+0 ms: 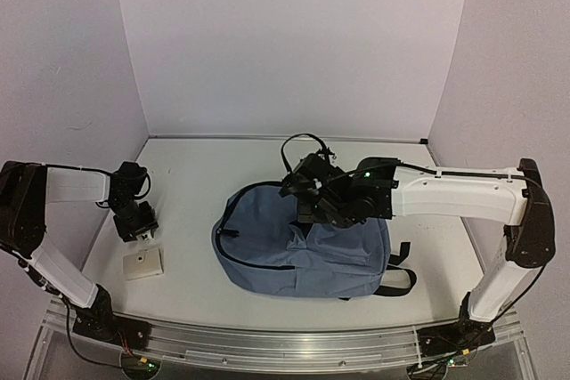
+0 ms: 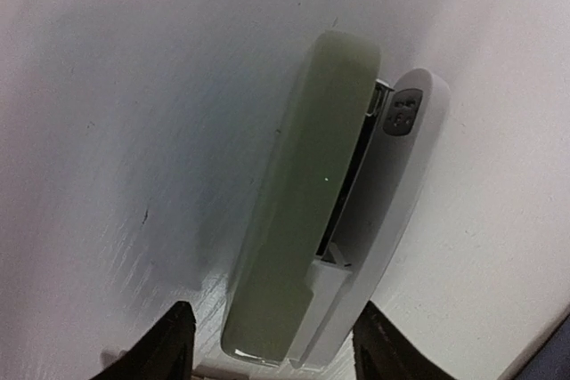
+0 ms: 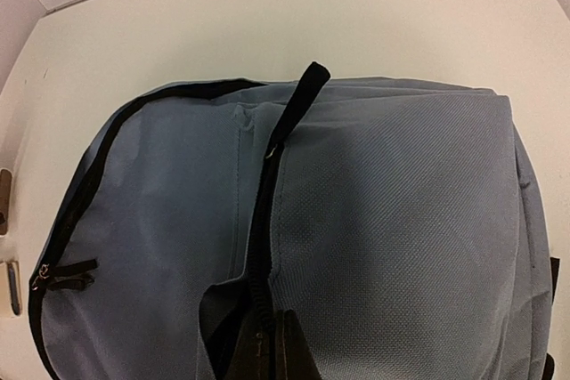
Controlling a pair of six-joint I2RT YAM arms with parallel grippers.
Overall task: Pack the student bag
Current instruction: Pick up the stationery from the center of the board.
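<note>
Straddles stapler (image 2: 312, 175) with open left pincer (image 2: 274, 313), not yet clamped. Grips zip edge of backpack (image 3: 392, 220), lying directly beneath on bench (image 2: 107, 86), in closed right pincer (image 3: 267, 344). Shows nothing visibly packed yet.

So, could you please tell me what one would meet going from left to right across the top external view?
Left arm's elbow → stapler → student bag → right arm's elbow.
</note>
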